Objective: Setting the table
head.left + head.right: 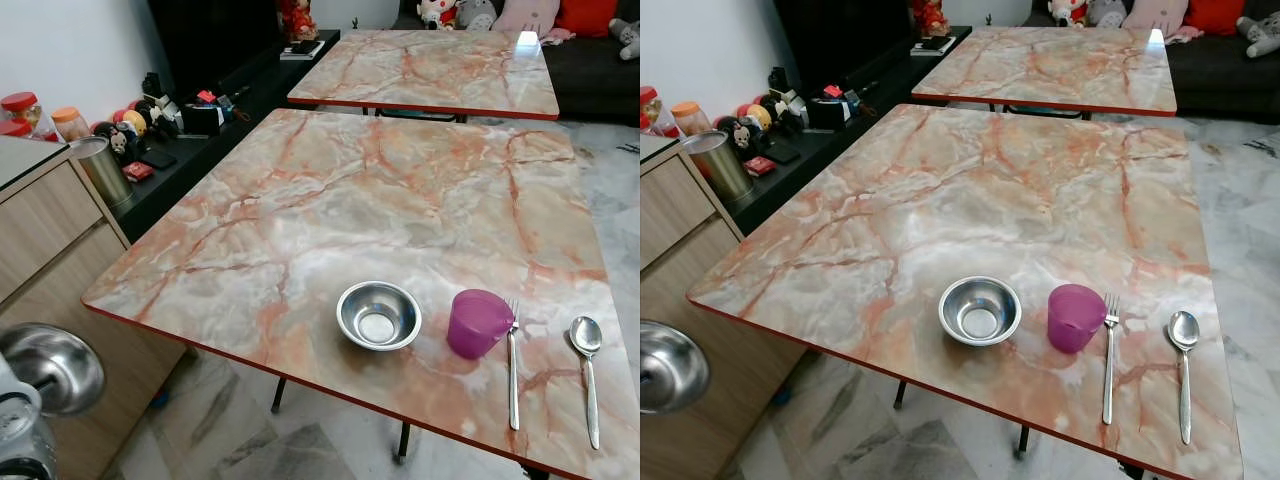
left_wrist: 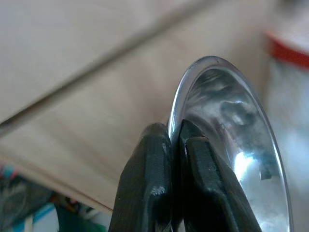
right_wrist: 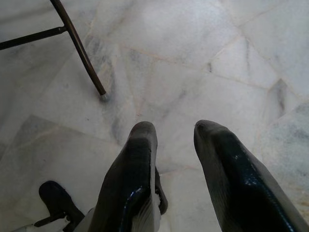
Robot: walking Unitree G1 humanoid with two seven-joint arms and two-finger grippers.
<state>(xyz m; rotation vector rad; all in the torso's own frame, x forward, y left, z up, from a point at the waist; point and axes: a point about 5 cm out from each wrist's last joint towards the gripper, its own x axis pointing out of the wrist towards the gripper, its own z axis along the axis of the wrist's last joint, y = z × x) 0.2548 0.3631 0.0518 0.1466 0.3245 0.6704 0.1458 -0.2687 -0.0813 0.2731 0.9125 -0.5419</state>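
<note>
Surface [image 1: 400, 190]: pink-veined marble top, ahead and to the right of the left tool, one place laid along its near edge.
Carried bowl [image 1: 55, 365]: shiny steel, held off the surface's near-left corner, tilted on edge; likely bound for a second setting.
Left tool [image 2: 176, 145]: fingers pinched on the bowl's rim.
Right tool [image 3: 176, 140]: fingers spread, empty, hanging over the marble floor [image 3: 193, 58].
Set bowl [image 1: 378, 315]: upright steel, far right of the left tool.
Cup [image 1: 477, 322]: purple plastic, beside fork [image 1: 513, 365], then spoon [image 1: 587, 365].
</note>
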